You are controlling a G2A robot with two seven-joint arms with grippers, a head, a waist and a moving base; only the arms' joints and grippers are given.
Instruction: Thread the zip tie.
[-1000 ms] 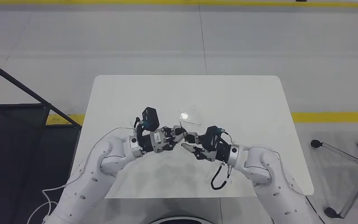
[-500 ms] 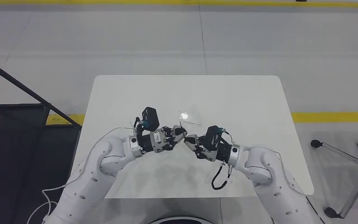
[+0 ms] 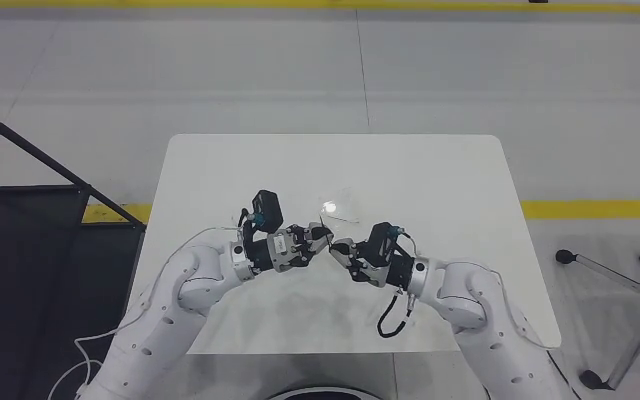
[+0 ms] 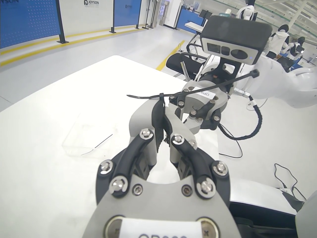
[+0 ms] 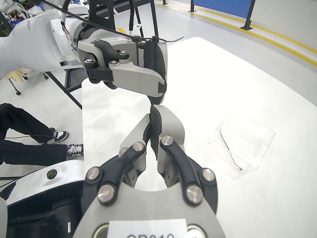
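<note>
left claw (image 4: 162, 110): pressed shut on a second zip tie (image 4: 210, 86), pinching it just below its head, held in the air over the table's near half.
right claw (image 5: 152, 118): fingers pressed together, tips just beside the left claw's fingertips. Nothing visible between its pads.
zip tie: strap runs roughly level from the pinch, over the right claw's wrist, with no visible contact. Short tail tip (image 4: 131, 96) sticks out past the left fingers, and the head (image 4: 255, 73) hangs free at the far end.
done: tie is off the table and threaded through the second tie's head, as I read it.
left: nothing to thread, the tip is through. There's no loop, head and tip are well apart, and the right claw isn't on the head.
tray (image 5: 270, 134): clear, flat on the table (image 3: 450, 170) beyond the claws, with a spare tie (image 5: 226, 147) lying in it.
hard to tell: the head's slot direction is too small to read. The claws overlap in the top view, so contact between them is unclear.
</note>
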